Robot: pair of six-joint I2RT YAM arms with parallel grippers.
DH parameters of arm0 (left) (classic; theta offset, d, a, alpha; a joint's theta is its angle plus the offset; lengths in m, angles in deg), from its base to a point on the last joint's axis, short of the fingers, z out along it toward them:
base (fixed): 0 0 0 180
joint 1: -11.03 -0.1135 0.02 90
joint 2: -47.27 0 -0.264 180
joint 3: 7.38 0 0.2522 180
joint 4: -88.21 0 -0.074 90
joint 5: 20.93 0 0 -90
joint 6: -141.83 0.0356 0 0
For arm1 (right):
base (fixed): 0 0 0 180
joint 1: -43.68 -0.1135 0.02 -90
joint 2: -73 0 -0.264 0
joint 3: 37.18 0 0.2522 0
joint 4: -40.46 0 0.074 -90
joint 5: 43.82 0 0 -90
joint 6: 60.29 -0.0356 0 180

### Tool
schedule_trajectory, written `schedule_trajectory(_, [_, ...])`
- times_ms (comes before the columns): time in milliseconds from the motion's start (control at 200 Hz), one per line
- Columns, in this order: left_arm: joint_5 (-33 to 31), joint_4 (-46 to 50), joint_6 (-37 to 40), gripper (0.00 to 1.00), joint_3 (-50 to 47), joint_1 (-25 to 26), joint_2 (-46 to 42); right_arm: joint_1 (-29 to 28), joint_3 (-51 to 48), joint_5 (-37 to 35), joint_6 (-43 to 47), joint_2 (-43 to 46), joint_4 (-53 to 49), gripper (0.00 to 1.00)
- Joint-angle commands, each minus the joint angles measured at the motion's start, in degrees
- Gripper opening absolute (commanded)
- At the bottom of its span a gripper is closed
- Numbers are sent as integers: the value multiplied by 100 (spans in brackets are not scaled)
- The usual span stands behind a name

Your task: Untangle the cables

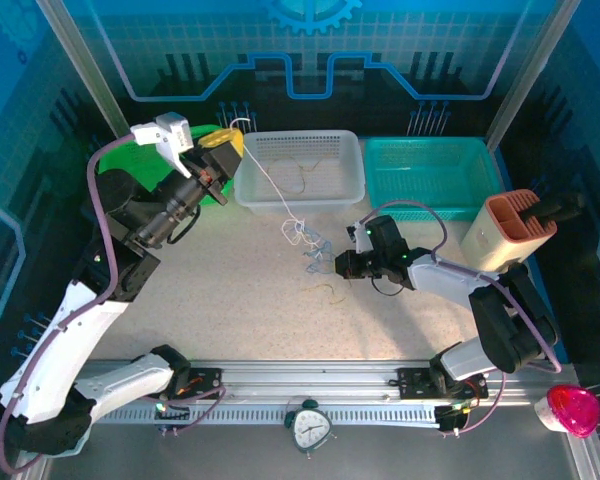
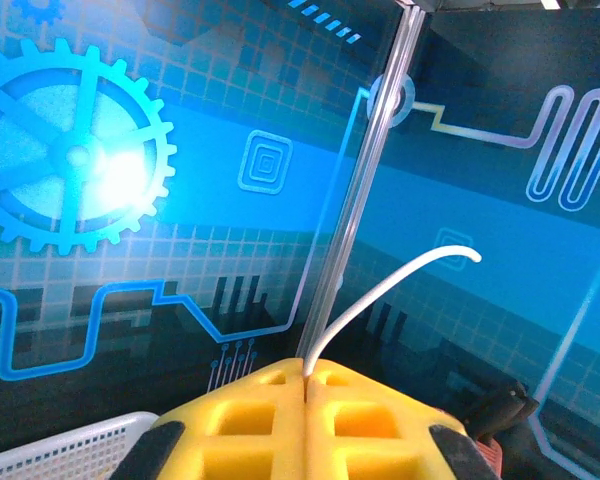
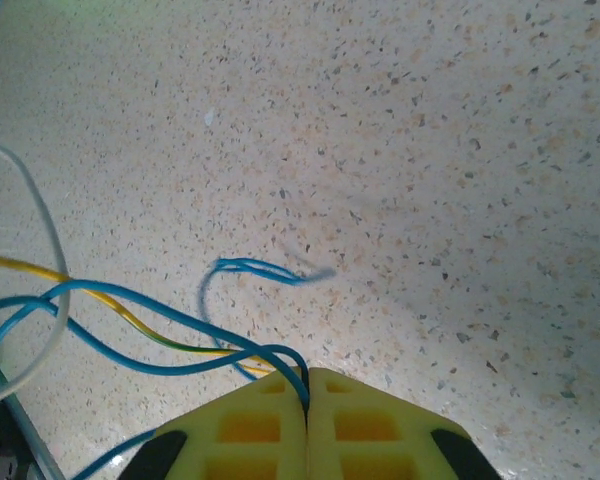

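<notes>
The left gripper (image 2: 306, 372) holds its jaws clenched on a white cable (image 2: 420, 260), which arcs up and to the right beyond their tips. A loose tangle of cables (image 1: 302, 235) lies on the tabletop (image 3: 460, 180) just ahead of the right gripper (image 3: 307, 385), whose jaws pinch blue strands (image 3: 255, 267) and a yellow strand (image 3: 20, 265) that trail off to their left.

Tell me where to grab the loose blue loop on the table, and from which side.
Probably at the top of its arch, where the blue loop lies on bare table, clear of the other cables. Come straight down from above and pinch across the strand: it lies too flat and thin to take sideways.
</notes>
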Motion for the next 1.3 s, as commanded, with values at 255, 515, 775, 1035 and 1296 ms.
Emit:
schedule_trajectory(255, [216,-277,-643,0,-714,-32,80,-78,684,-164,560,1053,-1328,57])
schedule_trajectory(515, [375,-384,-790,0,-891,-26,248,-371,1045,-17,739,1397,-1447,73])
schedule_trajectory(775, [463,-464,-947,0,-957,-16,336,-893,1434,29,733,871,-813,78])
schedule_trajectory(1035, [549,-671,-1191,0,-1001,44,460,-1090,1752,24,549,90,-187,78])
schedule_trajectory(1296, [542,-821,-1291,0,-938,185,611,-1091,1915,73,296,-686,422,75])
